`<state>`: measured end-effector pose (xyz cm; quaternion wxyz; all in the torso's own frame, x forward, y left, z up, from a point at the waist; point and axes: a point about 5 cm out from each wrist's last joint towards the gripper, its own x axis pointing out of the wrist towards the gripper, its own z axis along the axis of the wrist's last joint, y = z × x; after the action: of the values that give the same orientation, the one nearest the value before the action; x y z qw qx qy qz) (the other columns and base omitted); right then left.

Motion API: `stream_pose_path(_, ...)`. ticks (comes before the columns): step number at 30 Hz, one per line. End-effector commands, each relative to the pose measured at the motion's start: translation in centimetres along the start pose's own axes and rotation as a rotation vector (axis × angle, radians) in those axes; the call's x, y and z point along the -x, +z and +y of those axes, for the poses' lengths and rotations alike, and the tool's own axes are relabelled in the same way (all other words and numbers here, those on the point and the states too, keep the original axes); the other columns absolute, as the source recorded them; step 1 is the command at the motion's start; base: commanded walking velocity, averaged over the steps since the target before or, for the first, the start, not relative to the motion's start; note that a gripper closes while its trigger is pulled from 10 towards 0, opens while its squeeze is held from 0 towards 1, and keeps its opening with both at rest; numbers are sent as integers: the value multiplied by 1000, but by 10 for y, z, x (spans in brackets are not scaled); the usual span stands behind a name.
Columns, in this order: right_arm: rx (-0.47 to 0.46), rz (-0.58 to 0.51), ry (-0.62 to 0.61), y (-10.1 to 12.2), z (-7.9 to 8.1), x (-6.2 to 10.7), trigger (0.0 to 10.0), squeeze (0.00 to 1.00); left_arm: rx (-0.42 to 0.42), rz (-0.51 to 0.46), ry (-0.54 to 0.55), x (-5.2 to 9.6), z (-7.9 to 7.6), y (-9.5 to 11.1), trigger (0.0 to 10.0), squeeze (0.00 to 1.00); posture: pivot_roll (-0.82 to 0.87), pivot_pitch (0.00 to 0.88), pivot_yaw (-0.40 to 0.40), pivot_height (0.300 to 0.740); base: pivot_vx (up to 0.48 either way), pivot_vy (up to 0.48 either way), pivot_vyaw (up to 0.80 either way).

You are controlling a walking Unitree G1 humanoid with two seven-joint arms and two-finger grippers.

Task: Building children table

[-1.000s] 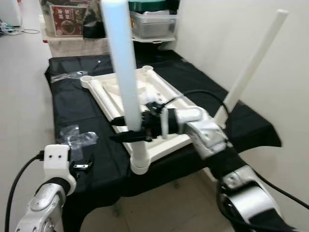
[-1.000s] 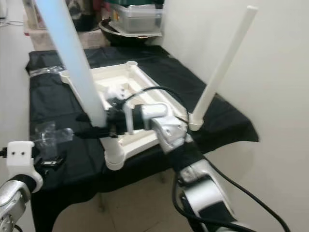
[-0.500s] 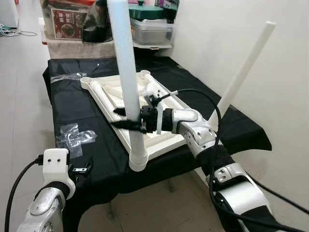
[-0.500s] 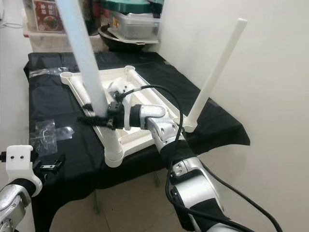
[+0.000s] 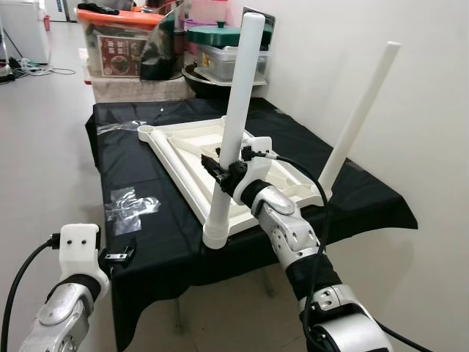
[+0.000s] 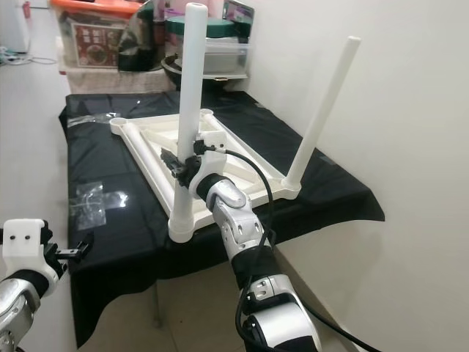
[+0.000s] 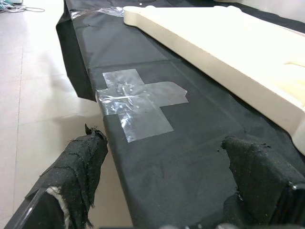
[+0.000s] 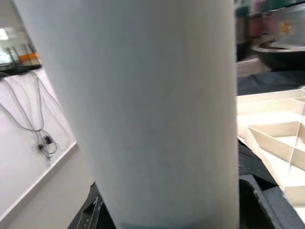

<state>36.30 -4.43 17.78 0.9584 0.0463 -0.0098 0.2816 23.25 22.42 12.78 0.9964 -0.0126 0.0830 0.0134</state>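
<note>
A white children's table top (image 5: 179, 150) lies upside down on a table covered in black cloth (image 5: 139, 161). One white leg (image 5: 236, 117) stands almost upright in the near corner socket (image 5: 218, 235). My right gripper (image 5: 222, 171) is shut on this leg about a third of the way up, and the leg (image 8: 143, 109) looms close in the right wrist view. A second leg (image 5: 359, 110) stands tilted at the right corner. My left gripper (image 7: 167, 191) hangs open at the table's near left edge, with nothing between its fingers (image 7: 81, 167).
A patch of clear plastic film (image 5: 134, 202) lies on the cloth near the left edge. Storage boxes (image 5: 117, 44) and a lidded pot (image 5: 220, 62) crowd the far end. A white wall runs along the right, with open floor to the left.
The whole view has shifted as the camera drew back. The gripped leg now stands straighter, and my right arm reaches it from below instead of from the side. The left arm has barely moved.
</note>
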Motion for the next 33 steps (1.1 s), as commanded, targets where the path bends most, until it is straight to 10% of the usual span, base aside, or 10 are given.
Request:
stream_pose_path(1,-62,241,-184,-53,-17,15,10000,0,-9,9,-8,-2,-1,-1,10000,0,88,0,-102,740,0,0,0)
stream_pose_path(4,-96,265,-478,-56,-40,23,10000,0,-8,9,25,-1,3,-1,10000,0,100,0,-105,740,0,0,0)
stream_pose_path(12,-124,252,-469,-55,-30,20,10000,0,-12,15,40,1,7,-3,10000,0,99,0,-101,740,0,0,0)
stream_pose_path(13,-130,221,-429,-50,-25,17,10000,1000,-16,15,38,-1,7,-2,10000,0,95,0,-97,740,0,0,0)
stream_pose_path(33,-39,-121,26,43,-21,22,10000,1000,-36,8,3,-9,7,4,10000,0,44,0,-65,740,0,0,0)
